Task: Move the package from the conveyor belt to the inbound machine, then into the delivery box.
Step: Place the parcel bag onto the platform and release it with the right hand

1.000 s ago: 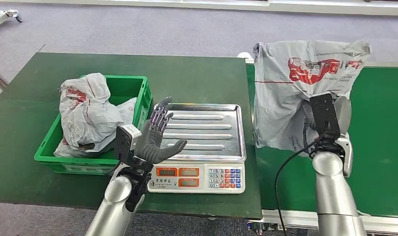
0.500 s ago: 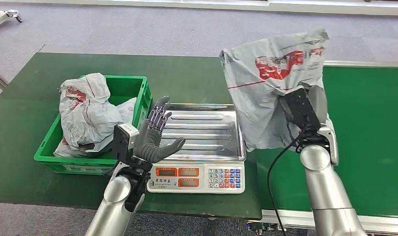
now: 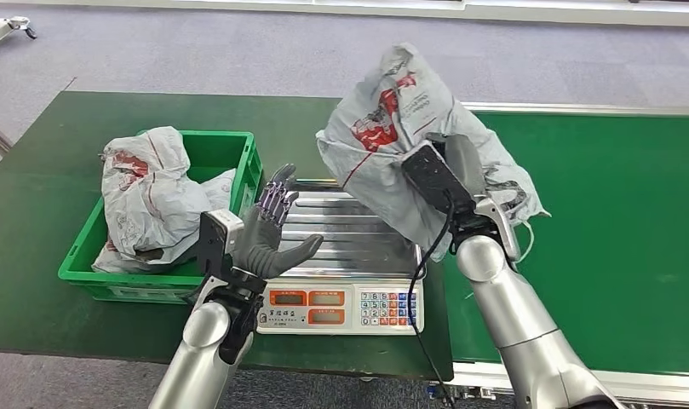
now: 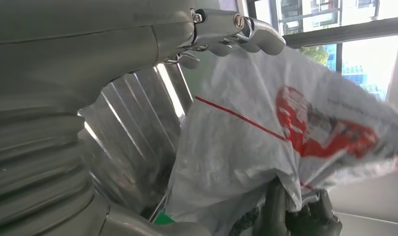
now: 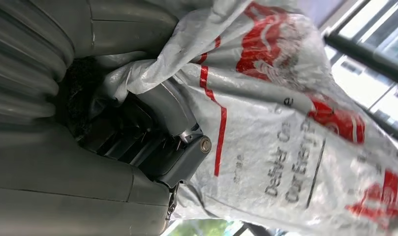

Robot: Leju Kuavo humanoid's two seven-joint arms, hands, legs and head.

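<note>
**First onlooker:** Nearest us, the left hand (image 3: 268,240) hovers over the front left corner of the weighing scale (image 3: 349,256), palm sideways, fingers spread, holding nothing. It sits just beside the steel pan, between the scale and the green crate (image 3: 238,158).

**Second onlooker:** And the parcel?

**First onlooker:** The grey courier bag (image 3: 383,128) hangs in the air, gripped by the right hand (image 3: 460,192), whose fingers are wrapped into the plastic. The right wrist view shows them bunched in the bag's folds (image 5: 152,123). It is clear of the conveyor belt (image 3: 630,213) and over the far right part of the scale's pan, not yet resting on it.

**Second onlooker:** Which way does it lie?

**First onlooker:** Tilted, its long axis running from the hand up and away towards the far left, so the bulk leans over the pan. The pan lies below and to the left of the right hand; that arm is plainly the nearer one for setting it down, I'd judge.

**Second onlooker:** Beyond that?

**First onlooker:** The crate, left of the scale, already holds other grey bags (image 3: 149,200).
</note>
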